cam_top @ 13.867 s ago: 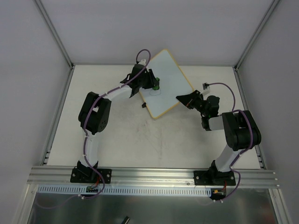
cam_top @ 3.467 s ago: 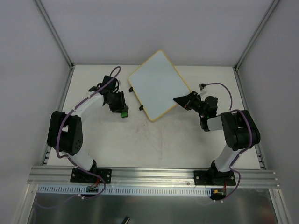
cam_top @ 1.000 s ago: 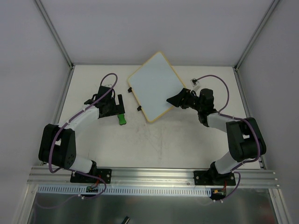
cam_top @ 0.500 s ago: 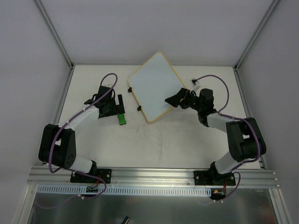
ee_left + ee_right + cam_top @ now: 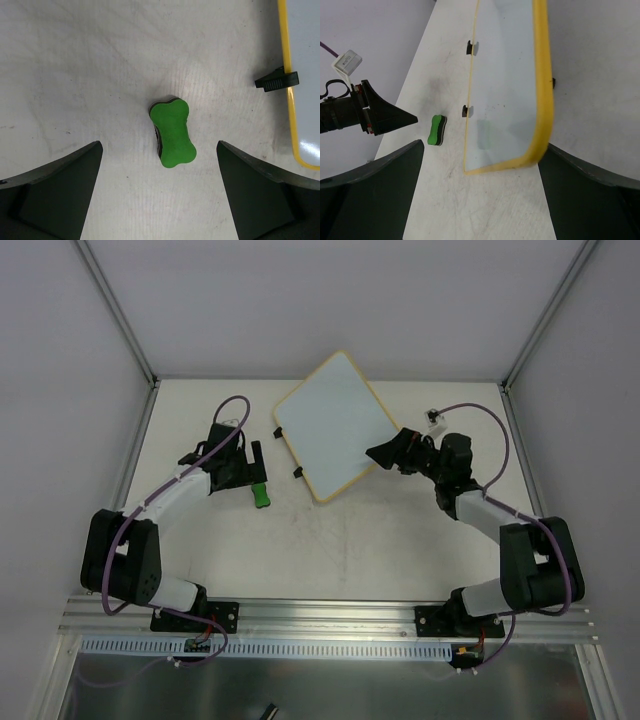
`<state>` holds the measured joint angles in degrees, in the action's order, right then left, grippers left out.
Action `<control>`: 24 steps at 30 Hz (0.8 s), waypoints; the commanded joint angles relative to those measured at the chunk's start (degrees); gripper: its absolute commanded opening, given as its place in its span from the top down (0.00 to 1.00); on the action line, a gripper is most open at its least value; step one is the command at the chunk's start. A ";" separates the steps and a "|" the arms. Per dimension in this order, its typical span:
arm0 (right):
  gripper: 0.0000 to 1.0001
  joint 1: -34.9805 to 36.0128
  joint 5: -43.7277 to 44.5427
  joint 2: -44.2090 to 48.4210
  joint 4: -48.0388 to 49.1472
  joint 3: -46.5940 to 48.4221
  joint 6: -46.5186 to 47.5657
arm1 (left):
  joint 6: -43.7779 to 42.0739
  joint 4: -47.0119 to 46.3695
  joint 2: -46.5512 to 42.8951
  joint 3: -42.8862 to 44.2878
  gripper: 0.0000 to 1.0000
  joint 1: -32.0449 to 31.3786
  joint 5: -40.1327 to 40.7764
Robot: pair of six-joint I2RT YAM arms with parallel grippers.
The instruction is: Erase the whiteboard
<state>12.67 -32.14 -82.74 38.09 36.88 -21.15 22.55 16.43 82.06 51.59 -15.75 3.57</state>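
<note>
Right end effector (image 5: 374, 452) retreated — whiteboard (image 5: 335, 425) blank.

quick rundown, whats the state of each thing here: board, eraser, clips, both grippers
whiteboard: on the table, blank, no pen marks visible
green eraser: lying loose on the table beside the board's clip edge, not gripped
black clips: two, fixed on the board's edge
left gripper: open, over the eraser
right gripper: open, fingers either side of the board's yellow-framed end
</note>
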 commanded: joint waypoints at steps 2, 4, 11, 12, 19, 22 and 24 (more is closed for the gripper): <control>0.01 -2.20 3.83 7.93 -11.92 1.86 3.47 | -0.40 -1.22 -2.96 -1.06 0.01 -0.16 -0.76; 0.01 -2.47 5.76 9.78 -17.76 3.01 5.05 | -0.22 -1.22 -3.40 -1.32 0.01 -0.16 -1.20; 0.01 -3.61 10.77 22.78 -32.59 2.31 9.98 | -0.13 -1.22 -5.68 -2.28 0.01 -0.07 -1.38; 0.01 -3.61 14.00 26.37 -34.72 2.32 11.72 | 0.21 -1.31 -6.47 -2.46 0.01 -0.16 -1.20; 0.01 -3.61 22.29 37.03 -47.74 0.65 16.57 | 1.62 -2.45 -12.36 -6.76 0.01 -0.16 -0.85; 0.01 -3.61 24.04 38.87 -50.91 -0.93 17.28 | 1.62 -3.41 -17.34 -10.09 0.01 -0.42 1.08; 0.01 -3.61 25.54 39.67 -51.18 -2.07 17.02 | 1.71 -4.55 -19.39 -11.94 0.01 -0.68 0.82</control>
<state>9.30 -11.00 -44.53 -8.58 36.69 -6.11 23.29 14.28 67.48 42.76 -15.79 3.55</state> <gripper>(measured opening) 0.988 0.990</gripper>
